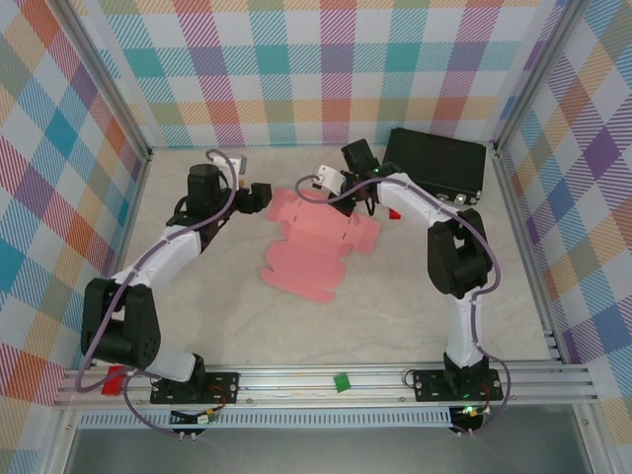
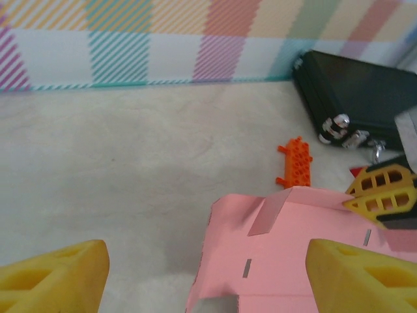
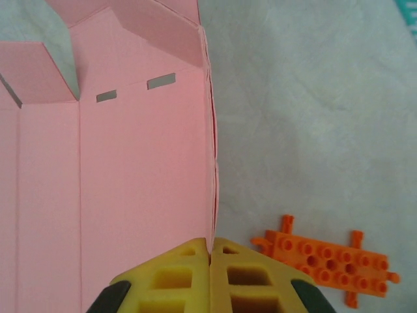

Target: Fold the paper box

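My right gripper [image 3: 210,253], bottom centre of its wrist view, pinches the right edge of the paper box [image 1: 318,242], which lies at the centre of the top view. My left gripper [image 2: 205,261] stands wide open beside it.

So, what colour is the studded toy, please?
The studded toy is orange, clearest in the right wrist view.

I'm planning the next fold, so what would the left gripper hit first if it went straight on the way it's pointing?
Probably the paper box: its pink card lies just ahead of the open left gripper, between its fingers. The orange toy comes only behind it. Height over the card is unclear.
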